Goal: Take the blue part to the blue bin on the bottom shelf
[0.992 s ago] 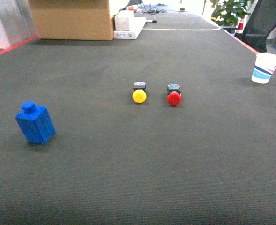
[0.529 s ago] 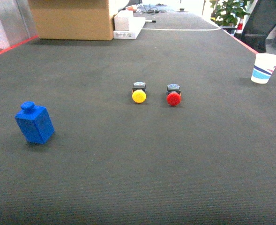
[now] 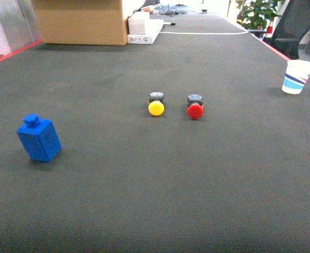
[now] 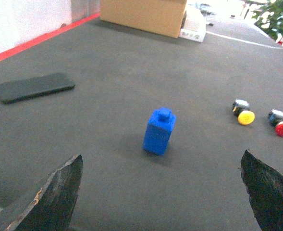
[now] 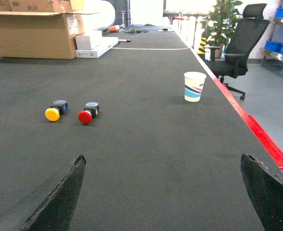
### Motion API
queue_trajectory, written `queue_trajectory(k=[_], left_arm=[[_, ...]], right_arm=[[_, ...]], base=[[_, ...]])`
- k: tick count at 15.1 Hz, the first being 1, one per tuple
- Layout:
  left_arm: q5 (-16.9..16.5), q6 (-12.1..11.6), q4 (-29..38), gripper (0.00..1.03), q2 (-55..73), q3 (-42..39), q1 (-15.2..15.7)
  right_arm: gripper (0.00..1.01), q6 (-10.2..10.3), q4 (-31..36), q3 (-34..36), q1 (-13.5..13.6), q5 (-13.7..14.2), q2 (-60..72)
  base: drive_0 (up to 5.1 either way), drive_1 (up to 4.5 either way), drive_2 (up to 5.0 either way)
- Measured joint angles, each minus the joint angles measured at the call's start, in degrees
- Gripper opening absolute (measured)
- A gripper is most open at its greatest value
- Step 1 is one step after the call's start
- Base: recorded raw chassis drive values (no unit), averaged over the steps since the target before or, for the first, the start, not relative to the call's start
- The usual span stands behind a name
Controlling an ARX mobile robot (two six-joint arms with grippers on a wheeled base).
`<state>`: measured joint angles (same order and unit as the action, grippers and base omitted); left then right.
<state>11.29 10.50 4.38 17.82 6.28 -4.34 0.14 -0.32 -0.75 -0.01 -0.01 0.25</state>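
Observation:
The blue part stands upright on the dark mat at the left, knob on top. In the left wrist view the blue part is ahead of my left gripper, which is open, fingers wide apart with nothing between them. My right gripper is open too, over bare mat, well to the right of the part. Neither gripper shows in the head view. The blue bins on the shelf show at the top right of the right wrist view.
A yellow button and a red button lie mid-table. A paper cup stands at the right edge, a cardboard box and white box at the back. A black phone lies left of the part. An office chair stands beyond the table.

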Motion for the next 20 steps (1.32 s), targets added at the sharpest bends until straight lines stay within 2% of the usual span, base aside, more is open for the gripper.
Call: queue_trajectory(k=[2,3,4,5,7,10,12,13,14,16,19,20], left_arm=[[-3.9,-0.6,2.5,0.98,4.0,2.6,3.1],[-7.1,-1.1,3.9,0.98,7.7,5.5,5.3],[-13.5,-2.2,6.1,0.98,14.3,11.0,8.4],[-18.8,-4.1,8.4,0.98,21.2,16.0,9.7],[-25.0,-8.0,9.5,0.98,34.1,23.0,12.8],[-32.8,-13.4,5.2,0.98,51.0,37.9,18.0],[-39.6,-15.6,-0.5,0.98,60.6,46.9,18.0],[-40.8,-16.4,-1.7,0.98,65.2,49.7,18.1],[-40.4,-17.2,-3.3,0.98,69.4,53.1,18.6],[-40.5,-19.2,-10.8,0.98,75.1,58.0,18.6],[-46.1,-24.4,-23.4,0.98,79.5,63.6,15.7],[-45.4,-26.2,-25.7,0.98,80.8,66.1,15.3]], right_arm=[[0.98,0.0,0.0,0.0,0.0,0.0,0.0],[0.98,0.0,0.0,0.0,0.0,0.0,0.0],[0.98,0.0,0.0,0.0,0.0,0.0,0.0],[0.98,0.0,0.0,0.0,0.0,0.0,0.0],[0.98,0.0,0.0,0.0,0.0,0.0,0.0],[0.98,0.0,0.0,0.0,0.0,0.0,0.0],[0.98,0.0,0.0,0.0,0.0,0.0,0.0],[0.98,0.0,0.0,0.0,0.0,0.0,0.0],[0.98,0.0,0.0,0.0,0.0,0.0,0.0],[0.98,0.0,0.0,0.0,0.0,0.0,0.0],[0.98,0.0,0.0,0.0,0.0,0.0,0.0],[0.98,0.0,0.0,0.0,0.0,0.0,0.0]], base=[[0.0,0.0,0.0],[0.0,0.0,0.0],[0.0,0.0,0.0],[0.0,0.0,0.0],[0.0,0.0,0.0],[0.0,0.0,0.0],[0.0,0.0,0.0],[0.0,0.0,0.0],[0.0,0.0,0.0],[0.0,0.0,0.0],[0.0,0.0,0.0],[0.0,0.0,0.0]])
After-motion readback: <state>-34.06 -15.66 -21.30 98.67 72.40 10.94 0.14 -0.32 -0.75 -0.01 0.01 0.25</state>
